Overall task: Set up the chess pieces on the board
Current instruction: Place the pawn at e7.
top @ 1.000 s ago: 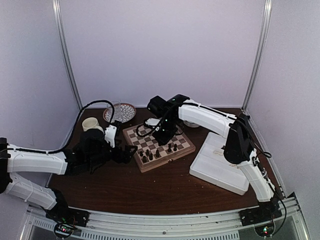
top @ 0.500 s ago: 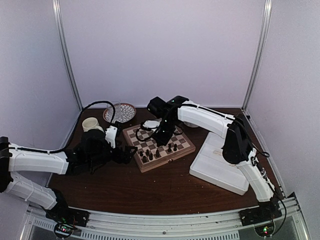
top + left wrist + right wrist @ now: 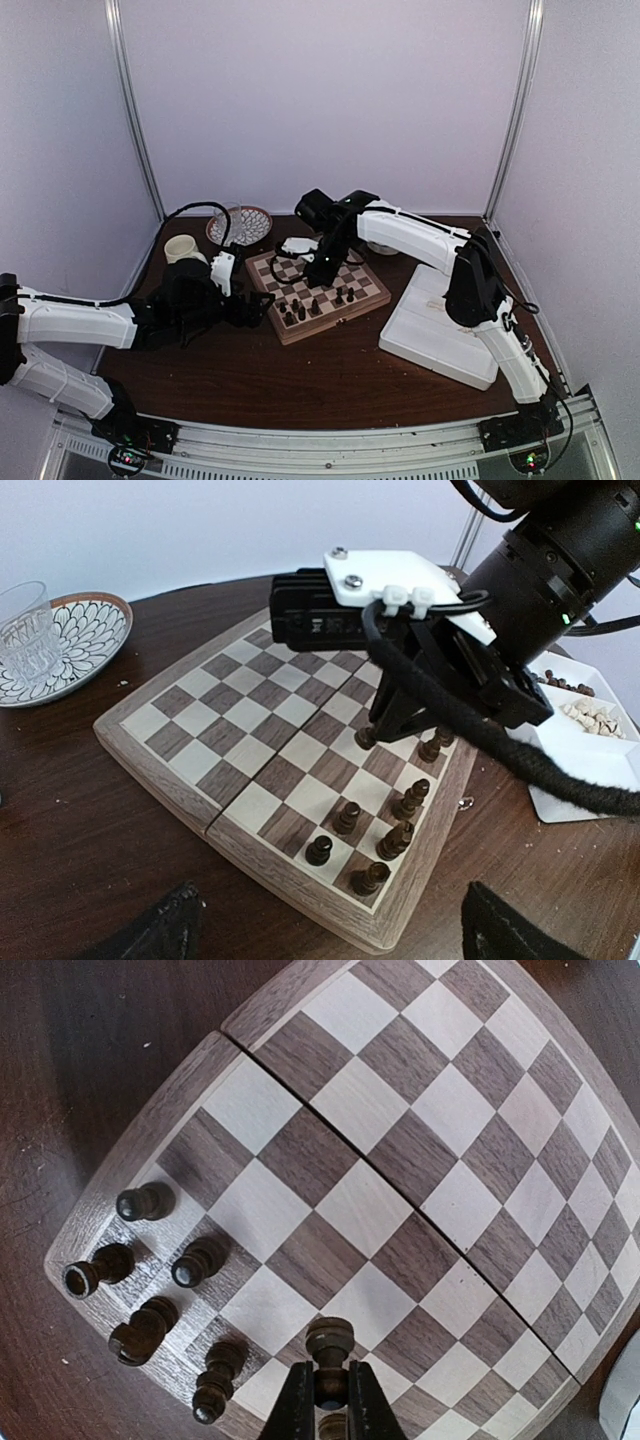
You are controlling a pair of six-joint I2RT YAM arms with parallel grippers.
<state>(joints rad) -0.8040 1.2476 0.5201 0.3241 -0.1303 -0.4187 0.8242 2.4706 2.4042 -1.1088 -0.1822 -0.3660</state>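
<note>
The board (image 3: 278,272) lies in the middle of the table, its far squares bare (image 3: 250,710). Several dark chess pieces (image 3: 380,830) stand in two rows at its near left corner (image 3: 145,1290). My right gripper (image 3: 331,1392) is shut on a dark pawn (image 3: 330,1340), held upright just above a square beside that group (image 3: 366,737). My left gripper (image 3: 330,942) is open and well above the table beside the board's left edge, with nothing between its fingers (image 3: 170,930). No pale pieces stand on the board.
A white divided tray (image 3: 440,330) lies right of the board. Pale and dark pieces lie in it. A patterned plate (image 3: 245,225), a glass (image 3: 25,630) and a cream cup (image 3: 183,248) stand at the back left.
My right arm has shifted slightly left over the board, still carrying the dark pawn. The left arm has stayed almost where it was.
</note>
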